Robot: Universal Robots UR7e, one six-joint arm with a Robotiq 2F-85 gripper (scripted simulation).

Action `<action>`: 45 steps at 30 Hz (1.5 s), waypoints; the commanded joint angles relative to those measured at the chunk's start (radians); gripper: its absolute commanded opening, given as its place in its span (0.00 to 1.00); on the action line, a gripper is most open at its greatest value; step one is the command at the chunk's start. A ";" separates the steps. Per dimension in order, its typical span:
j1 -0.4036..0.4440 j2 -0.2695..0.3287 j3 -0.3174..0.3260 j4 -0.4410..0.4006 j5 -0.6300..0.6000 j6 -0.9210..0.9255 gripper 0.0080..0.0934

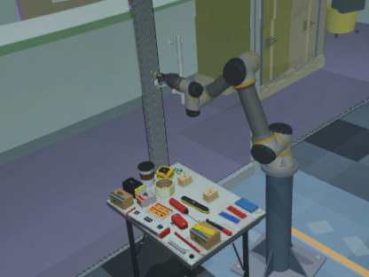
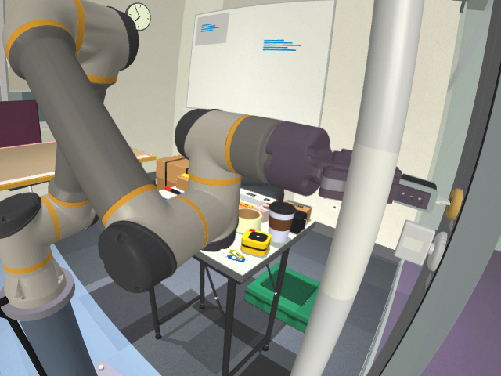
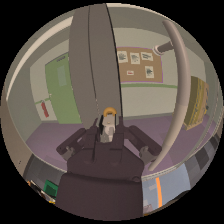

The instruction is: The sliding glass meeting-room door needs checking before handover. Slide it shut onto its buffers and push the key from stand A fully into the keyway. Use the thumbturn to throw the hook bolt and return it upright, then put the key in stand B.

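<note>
My gripper [image 2: 429,197] is closed on the key [image 2: 443,200], held level at the door's grey stile [image 1: 151,89]. The key's pale shank points at the stile and the keyway's round orange collar on it. From the wrist camera the key [image 3: 108,123] shows between my fingers with the orange ring [image 3: 109,112] just ahead. Below it, a white lock housing with a round thumbturn [image 2: 437,245] sits on the stile. The two small tan stands [image 1: 184,179] [image 1: 210,194] are on the table.
The long pale pull handle [image 2: 364,162] of the door runs vertically just in front of my wrist. The cluttered table [image 1: 186,206] stands below with a coffee cup [image 1: 146,170], tape roll and boxes. A green bin [image 2: 289,293] sits on the floor.
</note>
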 commanded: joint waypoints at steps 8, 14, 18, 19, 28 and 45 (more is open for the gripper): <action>0.000 -0.001 0.000 0.000 0.000 0.000 0.44; 0.000 -0.001 0.000 0.000 0.000 0.000 0.53; 0.000 -0.001 0.000 0.000 0.000 0.000 0.53; 0.000 -0.001 0.000 0.000 0.000 0.000 0.53; 0.001 -0.005 0.006 -0.003 -0.001 0.000 0.53; 0.021 -0.068 0.098 -0.032 -0.021 0.000 0.53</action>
